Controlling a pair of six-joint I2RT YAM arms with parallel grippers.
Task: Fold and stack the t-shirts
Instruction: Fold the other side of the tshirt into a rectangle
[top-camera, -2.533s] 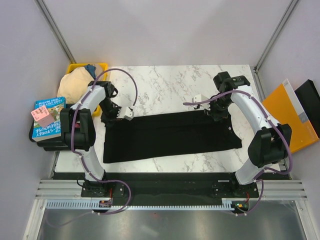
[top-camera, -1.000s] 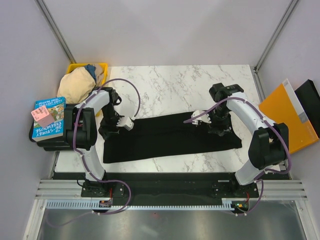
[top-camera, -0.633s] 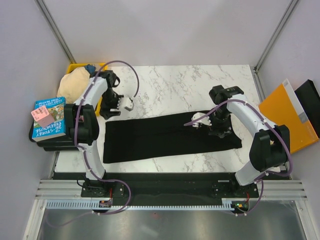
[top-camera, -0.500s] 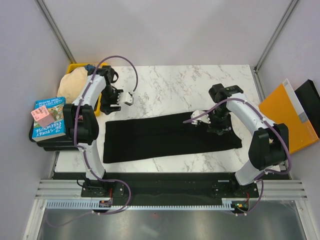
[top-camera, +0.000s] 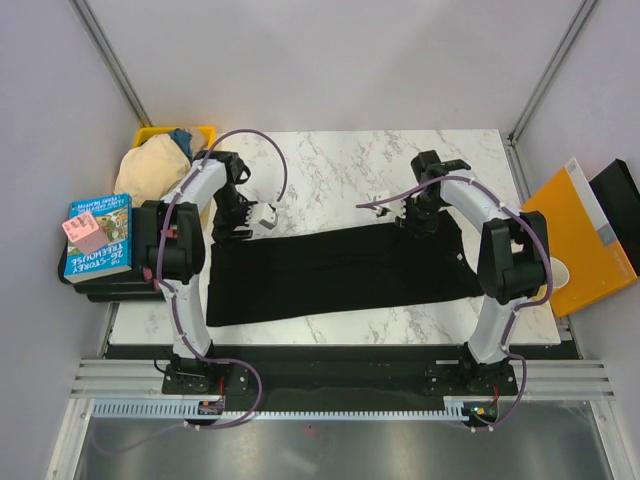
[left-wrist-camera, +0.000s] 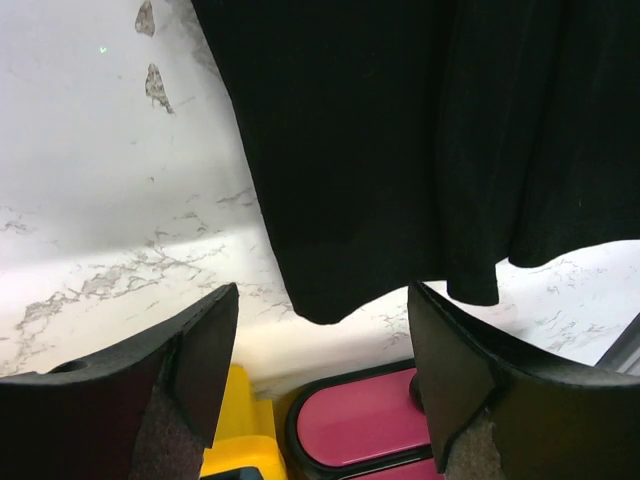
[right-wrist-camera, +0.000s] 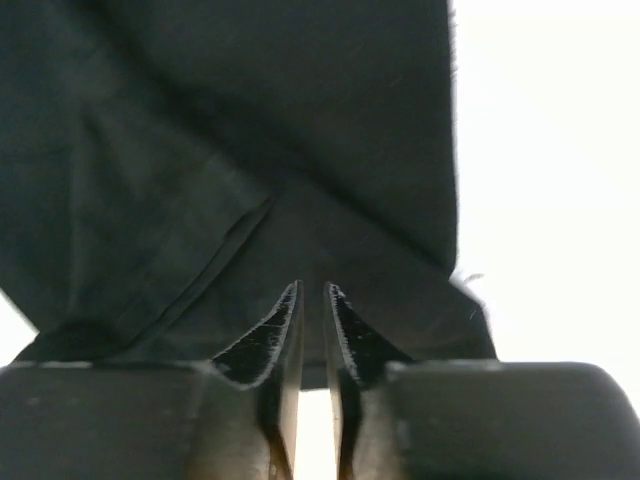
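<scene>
The white marble bench (top-camera: 340, 165) carries the black t-shirt (top-camera: 340, 272), folded into a long, plain, flat band across its middle. The long axis runs left to right, with the right end slightly farther back. The beige t-shirt (top-camera: 152, 172) lies bunched in the yellow bin (top-camera: 205, 132) at the far left. The left gripper (left-wrist-camera: 320, 295) hangs spread wide over the band's left end. The right gripper (right-wrist-camera: 311, 290) pinches its far right edge.

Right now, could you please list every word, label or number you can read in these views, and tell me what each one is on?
"26-STOREY TREEHOUSE": the title on the blue book, running sideways; its smaller print is too small to read.
Pink card lying on the book: blurred, unreadable.
Pale label on the orange folder: too small to read.
Black t-shirt: no print visible.
</scene>
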